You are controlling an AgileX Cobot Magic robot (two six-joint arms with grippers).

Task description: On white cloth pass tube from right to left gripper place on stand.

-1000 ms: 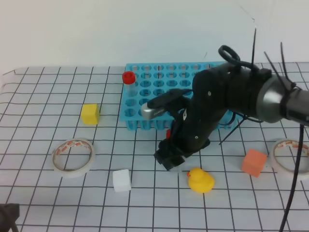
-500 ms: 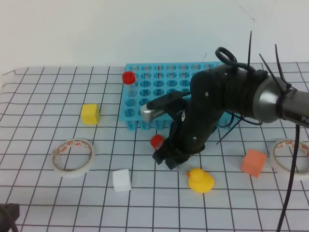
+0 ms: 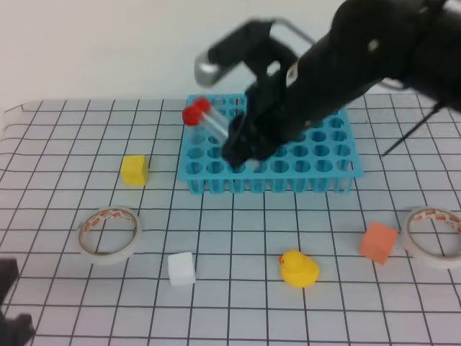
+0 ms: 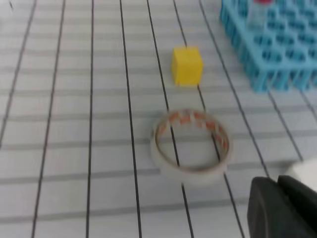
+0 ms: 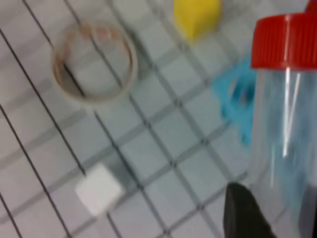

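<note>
Down at the near edge the left tool [image 3: 11,328] is sitting closed and empty, well away from the blue rack [image 3: 338,155]. Over the rack's left end the right tool [image 3: 241,148] is gripping the tube [image 3: 210,119], clear smooth plastic, red cap [image 5: 285,39] slanting up-left beside its twin [image 3: 191,115] standing in the rack.

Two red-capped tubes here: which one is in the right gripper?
The tilted tube, lifted above the stand in the right gripper; the other tube stands upright in a left-edge hole.

Tape roll [image 4: 190,146] near yellow cube [image 4: 186,65]
</note>
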